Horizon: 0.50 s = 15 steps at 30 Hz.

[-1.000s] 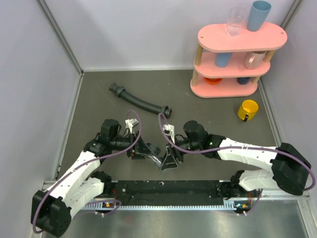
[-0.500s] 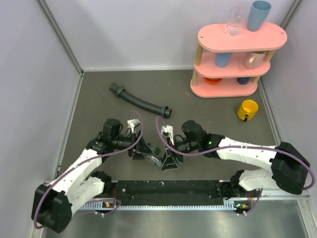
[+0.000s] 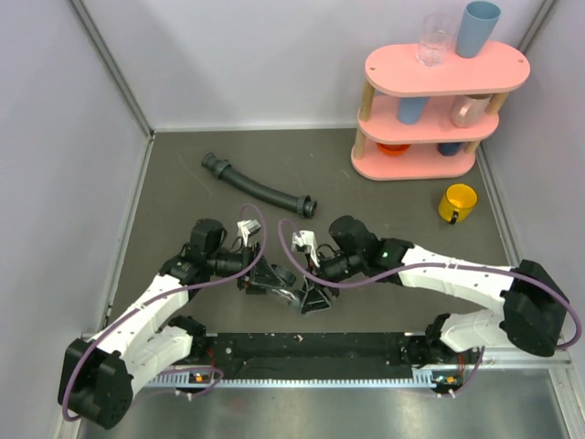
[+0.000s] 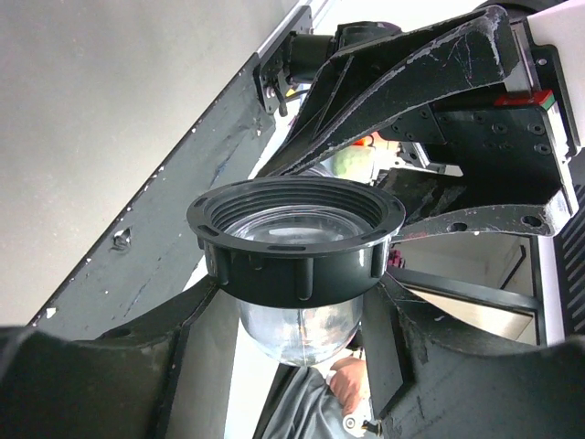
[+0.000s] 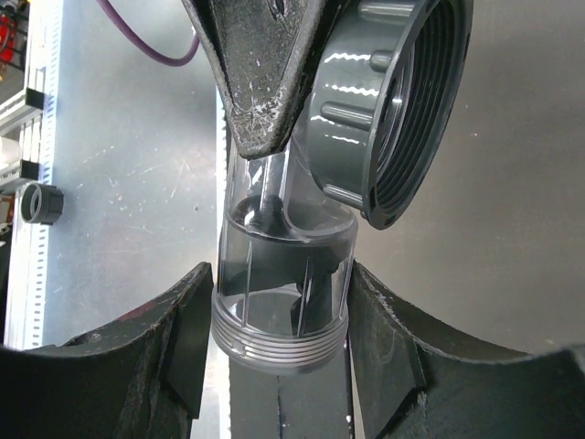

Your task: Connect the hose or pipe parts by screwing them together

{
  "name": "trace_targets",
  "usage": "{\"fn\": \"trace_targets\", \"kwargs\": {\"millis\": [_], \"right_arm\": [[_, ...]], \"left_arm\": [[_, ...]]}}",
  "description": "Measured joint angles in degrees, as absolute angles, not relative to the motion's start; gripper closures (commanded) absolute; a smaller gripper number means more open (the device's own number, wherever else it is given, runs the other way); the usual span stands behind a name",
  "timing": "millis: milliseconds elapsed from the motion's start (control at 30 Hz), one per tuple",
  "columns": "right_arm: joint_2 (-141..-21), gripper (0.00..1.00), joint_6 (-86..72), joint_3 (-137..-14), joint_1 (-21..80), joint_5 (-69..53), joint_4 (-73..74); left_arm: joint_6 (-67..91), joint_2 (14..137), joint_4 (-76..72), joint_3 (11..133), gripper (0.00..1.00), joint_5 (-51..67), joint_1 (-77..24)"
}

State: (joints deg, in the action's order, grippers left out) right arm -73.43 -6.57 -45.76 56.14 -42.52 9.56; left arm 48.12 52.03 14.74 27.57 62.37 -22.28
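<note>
Squarely inside right pincer (image 5: pixel 281 320), elbow fitting (image 5: pixel 315 197)

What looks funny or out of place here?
The black ribbed hose lies alone on the table. The left hand and right hand both grip the clear elbow fitting, apart from it, so the two parts are not joined. Nothing looks spilled or broken.

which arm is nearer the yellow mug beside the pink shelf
Right. The right arm stretches across the table just on the near side of the yellow mug; the left arm is far to its left.
</note>
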Motion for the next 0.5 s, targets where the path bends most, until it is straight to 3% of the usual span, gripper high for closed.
{"fn": "trace_targets", "kwargs": {"millis": [33,200,333,500], "right_arm": [[-73.8,0.92,-6.1,-46.3,56.1,-42.5,10.5],[-75.0,0.92,-4.6,-48.1,56.1,-42.6,13.2],[-75.2,0.94,-3.6,-48.9,55.8,-42.7,14.5],[-75.5,0.94,-2.5,-50.0,55.7,-43.0,16.1]], "left_arm": [[48.1,52.0,14.7,27.6,1.00,62.3,-22.3],[48.1,52.0,14.7,27.5,1.00,62.2,-22.3],[48.1,52.0,14.5,27.5,0.57,62.3,-22.3],[48.1,51.9,14.5,27.5,0.53,62.7,-22.3]]}}
